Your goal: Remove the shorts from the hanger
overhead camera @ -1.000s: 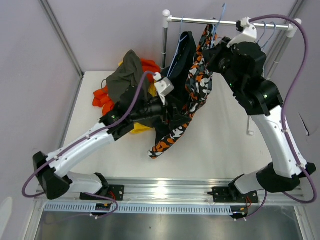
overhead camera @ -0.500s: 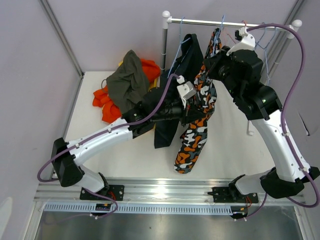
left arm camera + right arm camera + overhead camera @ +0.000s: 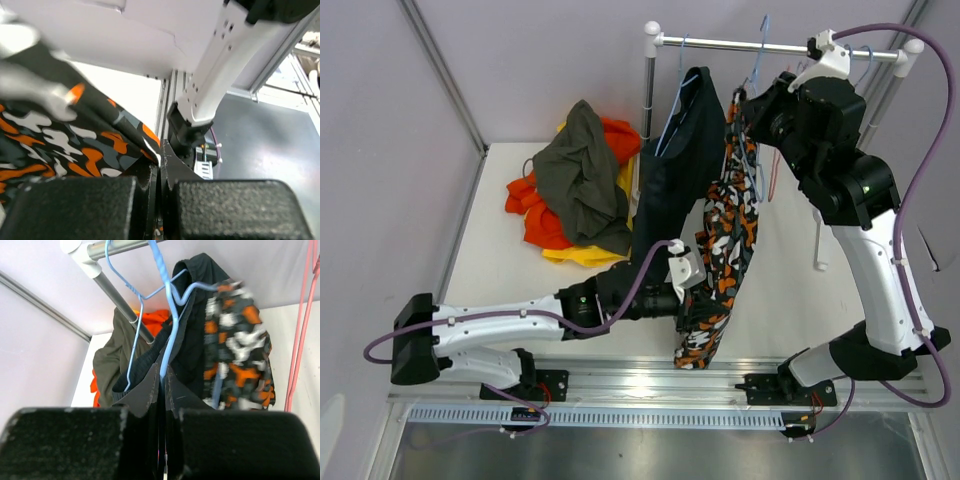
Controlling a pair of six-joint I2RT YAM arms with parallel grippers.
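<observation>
The camouflage shorts (image 3: 728,235) hang from the rail (image 3: 720,42), long axis running 12 to 6 o'clock. The left pincer (image 3: 702,306) is clenched on their fabric at the 6 o'clock end; the right pincer (image 3: 742,120), clamped on the blue hanger (image 3: 170,335), holds the 12 o'clock end.

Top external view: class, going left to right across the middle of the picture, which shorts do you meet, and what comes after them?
dark olive-grey shorts → dark navy shorts → camouflage shorts → right arm
</observation>
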